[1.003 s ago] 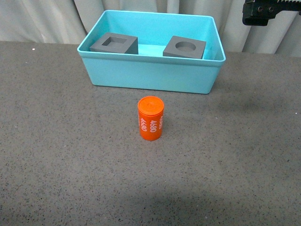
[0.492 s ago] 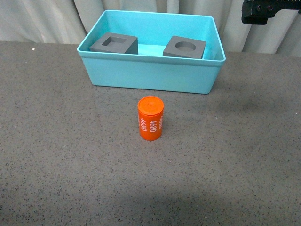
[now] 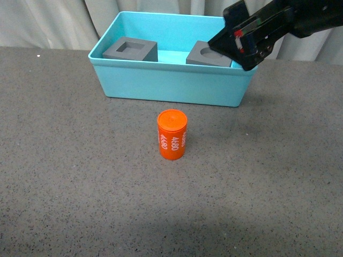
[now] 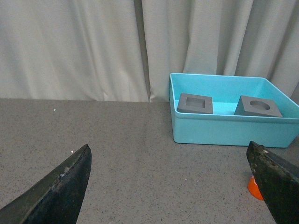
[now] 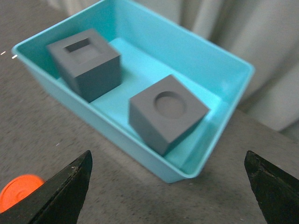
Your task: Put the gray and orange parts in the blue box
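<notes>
Orange cylinder (image 3: pixel 172 135) stands upright on the dark speckled surface (image 3: pixel 80 176), dead centre, white "4680" print on its side, clear of everything. It's not in the box yet! Straight up at twelve o'clock from it sits the blue box (image 3: pixel 171 85), well apart. Both gray cubes are already inside: the cube with the square recess (image 3: pixel 130 50) at the box's nine o'clock end, the cube with the round recess (image 3: pixel 206 55) at the three o'clock end, turned askew to the walls.

The right pincer (image 5: pixel 167 157) reaches in from two o'clock and hangs above the box's three o'clock end, fingers spread wide, nothing between them. The left pincer (image 4: pixel 168 147) shows only in its own wrist view, high over the surface, also spread wide and empty. Pale curtain (image 4: pixel 70 46) behind it all.
</notes>
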You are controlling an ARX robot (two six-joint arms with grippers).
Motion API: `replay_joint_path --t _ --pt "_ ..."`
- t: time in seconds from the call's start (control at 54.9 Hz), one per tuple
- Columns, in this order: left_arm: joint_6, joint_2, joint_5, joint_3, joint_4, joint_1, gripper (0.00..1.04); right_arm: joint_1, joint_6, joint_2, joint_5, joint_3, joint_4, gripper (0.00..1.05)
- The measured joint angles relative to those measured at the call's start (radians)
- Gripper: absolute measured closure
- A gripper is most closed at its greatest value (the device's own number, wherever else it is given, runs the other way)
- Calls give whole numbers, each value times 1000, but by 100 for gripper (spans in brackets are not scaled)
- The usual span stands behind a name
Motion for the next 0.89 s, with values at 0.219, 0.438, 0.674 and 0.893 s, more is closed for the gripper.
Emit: replay_joint_path --t 0.219,0.438,0.674,0.893 --pt "0 0 0 0 0 0 7 33 -106 82 -153 73 -130 10" --pt "0 0 0 0 0 0 7 61 -245 116 -181 88 -240 10" --pt "0 0 0 0 0 0 7 97 -269 182 -173 136 -272 10" --pt "0 0 0 0 0 0 7 135 -300 225 -172 151 -322 10"
